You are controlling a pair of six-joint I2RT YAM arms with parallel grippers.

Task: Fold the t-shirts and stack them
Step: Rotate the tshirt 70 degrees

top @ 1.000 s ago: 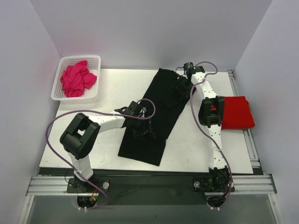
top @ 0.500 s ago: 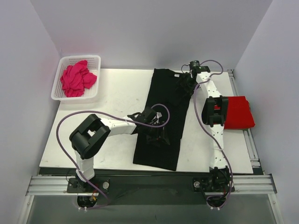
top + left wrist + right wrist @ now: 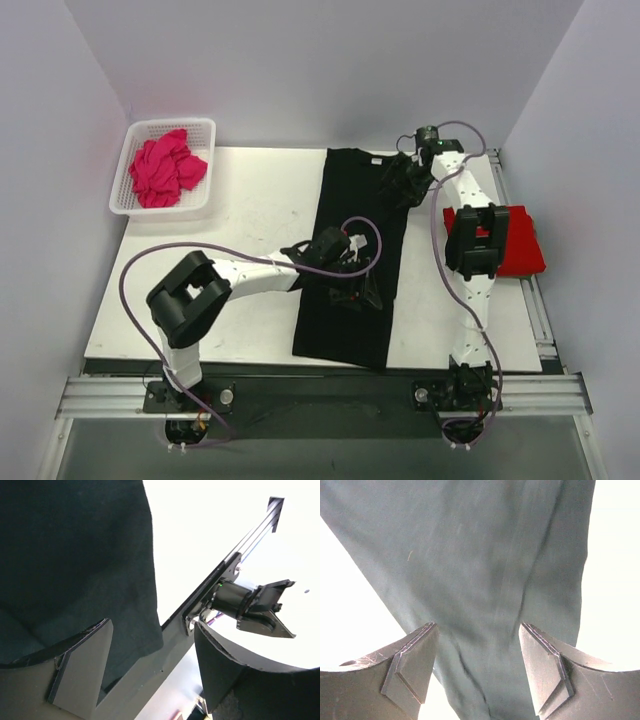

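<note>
Both jaws gape empty over the black t-shirt [image 3: 350, 200] on a white table [image 3: 250, 200] between pale walls [image 3: 300, 70].

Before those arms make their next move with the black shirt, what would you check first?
1. Black t-shirt lies flat in a long strip: ok.
2. Left hand open, gripping nothing: ok.
3. Right hand open over the shirt's far end: ok.
4. Red t-shirt folded, off to the right: ok.
5. Pink t-shirt folded: not ok, crumpled in the basket.
6. Cloth smooth beneath both hands: cannot tell.
</note>
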